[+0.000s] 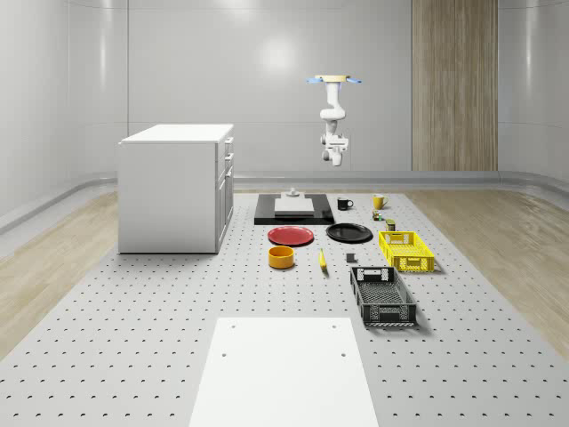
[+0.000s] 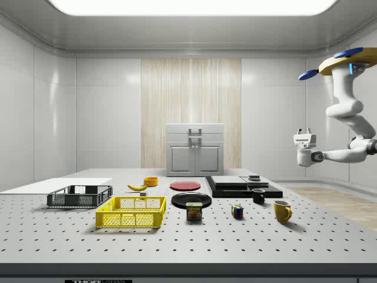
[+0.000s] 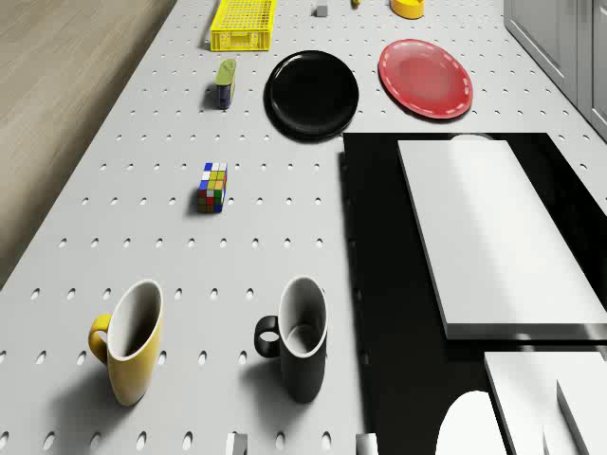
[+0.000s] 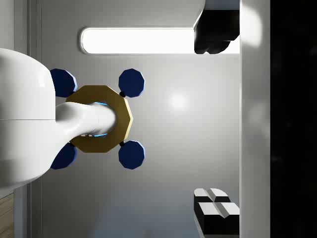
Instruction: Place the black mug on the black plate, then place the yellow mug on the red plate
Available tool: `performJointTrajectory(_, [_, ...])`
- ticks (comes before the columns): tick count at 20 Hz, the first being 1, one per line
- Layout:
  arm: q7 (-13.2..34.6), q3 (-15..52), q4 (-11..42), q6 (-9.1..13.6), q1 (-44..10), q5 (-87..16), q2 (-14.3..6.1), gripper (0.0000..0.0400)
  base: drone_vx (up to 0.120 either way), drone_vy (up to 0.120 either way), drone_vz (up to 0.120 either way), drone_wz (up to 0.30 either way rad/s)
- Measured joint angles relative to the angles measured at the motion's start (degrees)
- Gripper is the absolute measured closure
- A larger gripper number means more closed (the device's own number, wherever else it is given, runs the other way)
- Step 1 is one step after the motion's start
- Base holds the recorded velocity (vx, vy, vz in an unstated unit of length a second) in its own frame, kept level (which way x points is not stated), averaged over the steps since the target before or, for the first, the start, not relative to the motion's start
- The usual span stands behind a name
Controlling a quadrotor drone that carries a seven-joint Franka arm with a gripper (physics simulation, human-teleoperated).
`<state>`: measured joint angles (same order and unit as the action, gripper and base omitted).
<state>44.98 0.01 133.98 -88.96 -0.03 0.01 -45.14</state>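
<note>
drone (image 2: pixel 349 61): hovering high | arm (image 2: pixel 353 118): hanging, bent at elbow | pincer (image 2: pixel 304 137): raised upward, holding nothing

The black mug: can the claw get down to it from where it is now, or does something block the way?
Probably yes. The black mug stands upright, apart from the yellow mug, nothing over it. The claw hangs high under the hovering drone, so it must descend.
</note>
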Motion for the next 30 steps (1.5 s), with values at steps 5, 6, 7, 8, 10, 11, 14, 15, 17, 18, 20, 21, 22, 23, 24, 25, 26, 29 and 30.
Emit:
performJointTrajectory(5, [-0.08, 0.07, -6.09, 4.80, -0.13, 0.05, 1.06, 0.0000, 0.000, 0.000, 0.000, 0.000])
performJointTrajectory(6, [-0.09, 0.08, -7.33, 5.61, -0.16, 0.06, 1.45, 0.0000, 0.000, 0.000, 0.000, 0.000])
performJointTrajectory(7, [-0.10, 0.09, -8.55, 6.37, -0.18, 0.07, 1.86, 0.0000, 0.000, 0.000, 0.000, 0.000])
performJointTrajectory(8, [-0.10, 0.11, -9.73, 7.08, -0.19, 0.07, 2.28, 0.0000, 0.000, 0.000, 0.000, 0.000])
performJointTrajectory(10, [-0.12, 0.13, -11.83, 8.32, -0.23, 0.09, 3.06, 0.0000, 0.000, 0.000, 0.000, 0.000])
performJointTrajectory(11, [-0.12, 0.14, -12.73, 8.83, -0.24, 0.09, 3.40, 0.0000, 0.000, 0.000, 0.000, 0.000])
performJointTrajectory(14, [-0.14, 0.16, -14.76, 9.95, -0.28, 0.11, 4.18, 0.0000, 0.080, 0.000, 0.000, 0.000])
performJointTrajectory(15, [-0.14, 0.17, -15.24, 10.21, -0.29, 0.11, 4.36, 0.0000, 0.120, 0.000, 0.000, 0.000])
performJointTrajectory(17, [-0.15, 0.18, -15.95, 10.57, -0.32, 0.12, 4.62, 0.0000, 0.120, 0.000, 0.000, 0.000])
performJointTrajectory(18, [-0.16, 0.19, -16.21, 10.69, -0.33, 0.12, 4.71, 0.0000, 0.120, -0.040, 0.000, 0.000])
performJointTrajectory(20, [-0.16, 0.20, -16.57, 10.85, -0.34, 0.13, 4.83, 0.0000, 0.120, -0.120, 0.000, 0.000])
performJointTrajectory(21, [-0.17, 0.20, -16.69, 10.89, -0.35, 0.13, 4.86, 0.0000, 0.040, -0.040, 0.000, 0.000])
performJointTrajectory(22, [-0.17, 0.21, -16.78, 10.92, -0.36, 0.13, 4.88, 0.0000, 0.000, 0.000, 0.000, 0.000])
performJointTrajectory(23, [-0.17, 0.21, -16.84, 10.93, -0.37, 0.14, 4.89, 0.0000, 0.000, 0.000, 0.000, 0.000])
performJointTrajectory(24, [-0.18, 0.22, -16.89, 10.93, -0.38, 0.14, 4.89, 0.0000, 0.120, 0.000, 0.000, 0.000])
performJointTrajectory(25, [-0.18, 0.22, -16.92, 10.92, -0.39, 0.14, 4.89, 0.0000, 0.120, 0.000, 0.000, 0.000])
performJointTrajectory(26, [-0.18, 0.23, -16.93, 10.90, -0.39, 0.14, 4.88, 0.0000, 0.120, 0.000, 0.000, 0.000])
performJointTrajectory(29, [-0.19, 0.25, -16.93, 10.82, -0.42, 0.14, 4.82, 0.0000, 0.000, 0.000, 0.000, 0.000])
performJointTrajectory(30, [-0.20, 0.25, -16.92, 10.79, -0.42, 0.14, 4.80, 0.0000, 0.000, 0.000, 0.000, 0.000])
